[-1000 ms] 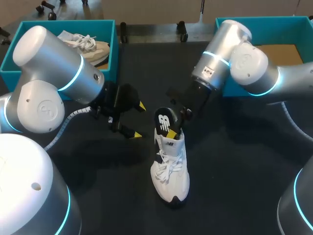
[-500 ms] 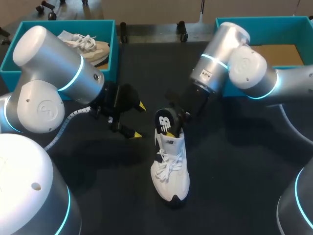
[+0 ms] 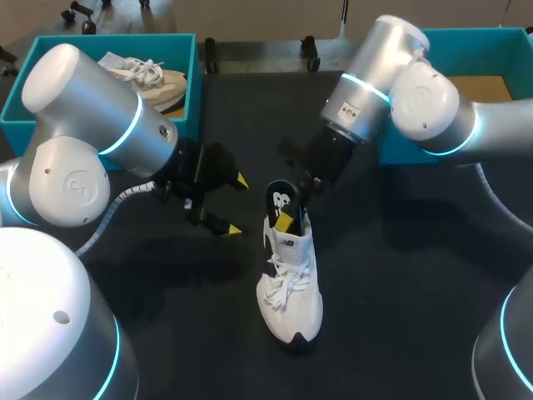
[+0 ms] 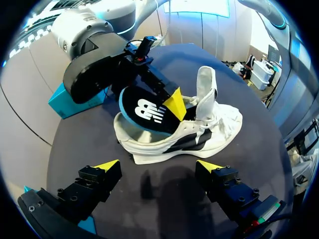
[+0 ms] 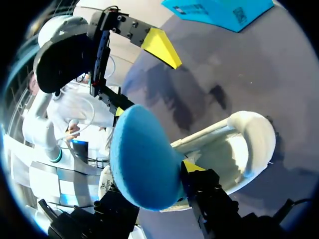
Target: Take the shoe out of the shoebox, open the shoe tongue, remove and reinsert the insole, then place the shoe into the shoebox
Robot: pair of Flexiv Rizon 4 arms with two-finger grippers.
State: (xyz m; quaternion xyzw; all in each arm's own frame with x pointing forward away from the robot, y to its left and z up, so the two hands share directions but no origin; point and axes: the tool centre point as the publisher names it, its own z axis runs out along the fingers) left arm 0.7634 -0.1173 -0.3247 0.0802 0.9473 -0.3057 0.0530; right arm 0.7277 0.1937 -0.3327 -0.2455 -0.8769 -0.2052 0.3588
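Head view: white shoe (image 3: pixel 291 287) with dark side stripes stands upright on the black bench (image 3: pixel 400 317) near centre, toe at 6 o'clock, heel at 12. Insole (image 3: pixel 281 202), black top with a white logo, sticks up out of the heel opening. It leans toward 11 o'clock, with its lower end inside the shoe.

Right arm (image 3: pixel 416 92) comes in from 2 o'clock, with the right jaws down at the insole. One yellow fingertip (image 3: pixel 287 222) lies on the printed face, and the left wrist view shows that tip flat on the insole top. In the right wrist view the insole's blue underside fills the space between the fingers. One yellow tip presses against it and the other finger is mostly hidden behind the foam. The right jaws look closed on the insole from both faces, probably a firm pinch.

Tongue (image 4: pixel 205 87) is pulled up and stands clear of the laces.

Left arm (image 3: pixel 92 133) comes in from 9 o'clock. The left jaws sit near the heel at its 9 o'clock side, spread wide with nothing in them and clear of the shoe. In the left wrist view the shoe sits side-on just ahead of the yellow fingertips (image 4: pixel 107 165).

Teal shoebox (image 3: pixel 500 37) at 1 o'clock shows a brown floor. Second teal box (image 3: pixel 17 104) at 10 o'clock holds a beige shoe (image 3: pixel 146 73).
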